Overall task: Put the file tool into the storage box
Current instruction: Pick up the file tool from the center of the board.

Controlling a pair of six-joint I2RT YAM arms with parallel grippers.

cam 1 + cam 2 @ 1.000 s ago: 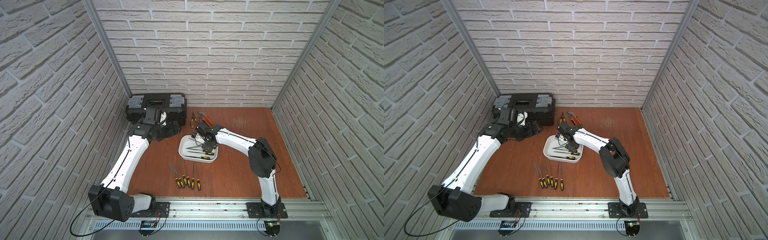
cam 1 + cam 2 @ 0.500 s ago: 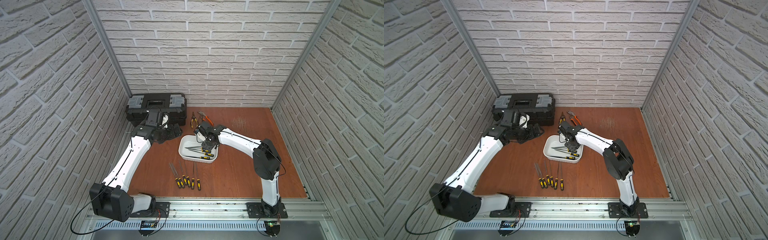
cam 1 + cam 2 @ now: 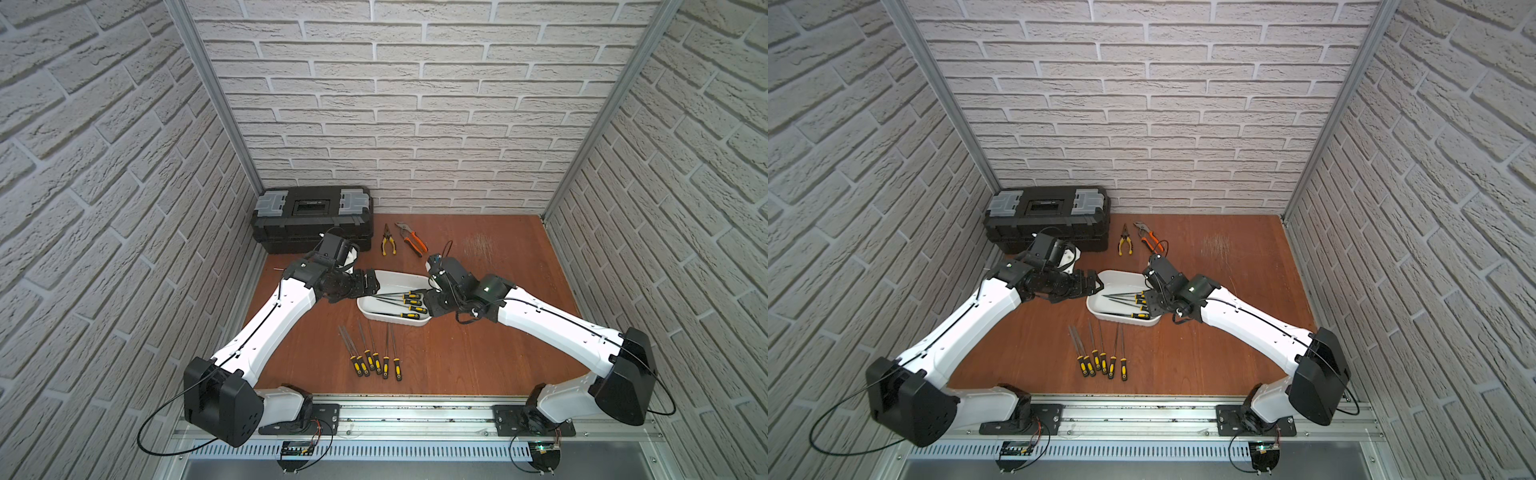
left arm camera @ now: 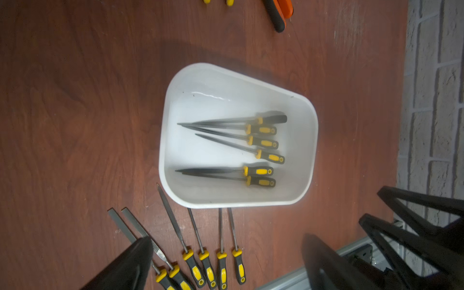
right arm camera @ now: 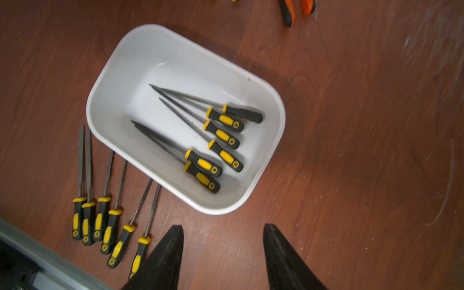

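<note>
**While both arms meet over the tub, six files lie inside it**

Where the two arms converge at mid-table, each reaches in from its own near corner with the elbow raised and the forearm slanting inward. The left gripper (image 3: 371,286) slants downward at the left end of the storage box (image 3: 390,275), close to its rim. In the left wrist view its fingers (image 4: 130,263) stand wide apart with nothing between them. The right gripper (image 5: 223,251) hangs from a downward-bent wrist at the box's right end. Its jaws are spread too, showing only bare wood of the table (image 5: 364,150) in the gap, so it holds nothing.

The storage box is a shallow white tub with rounded corners, sitting on the table between the two grippers. Six files lie flat on its floor with dark blades and black-and-yellow handles, all handles toward the right arm's side. One of them, the black-sided file (image 5: 242,114), shows no yellow on its grip and rests partly across its neighbour.

Six loose files (image 3: 376,361) lie in a rough row on the table just in front of the tub, handles toward the rail. Behind it are a black toolbox (image 3: 311,216), yellow pliers (image 3: 388,244) and orange pliers (image 3: 412,241).
</note>
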